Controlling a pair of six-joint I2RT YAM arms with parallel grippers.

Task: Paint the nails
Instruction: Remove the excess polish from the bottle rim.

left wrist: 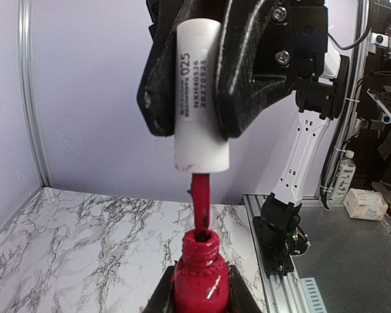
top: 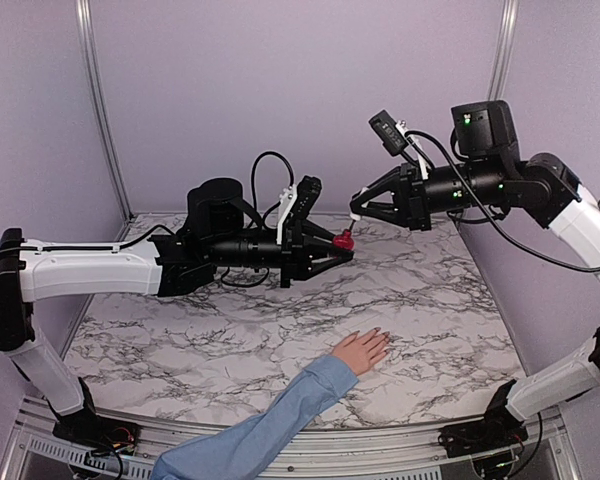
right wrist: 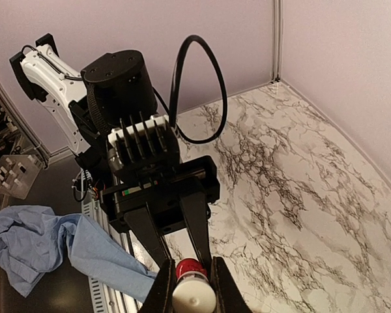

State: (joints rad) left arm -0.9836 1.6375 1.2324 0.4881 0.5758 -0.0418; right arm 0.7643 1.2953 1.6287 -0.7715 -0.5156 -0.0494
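The nails point(top: 382, 337) sit at the fingertips of the hand point(top: 361, 351), which rests flat on the marble table point(top: 210, 330), well apart from both arms. They are tiny, hard and smooth on a model hand's fingers, so I judge that only the wet brush point(left wrist: 201, 195) should touch them, and lightly. The left gripper point(top: 338, 246) pinches the red bottle point(left wrist: 197, 287), and the right gripper point(right wrist: 194, 287) pinches the white cap point(left wrist: 199, 91), the proper handle.

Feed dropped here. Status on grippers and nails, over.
Left gripper shut on small red nail-polish bottle. Right gripper shut on white cylindrical cap, brush stem in bottle neck. Tiny pinkish fingernails, hand flat on marble table. Nothing in the way.
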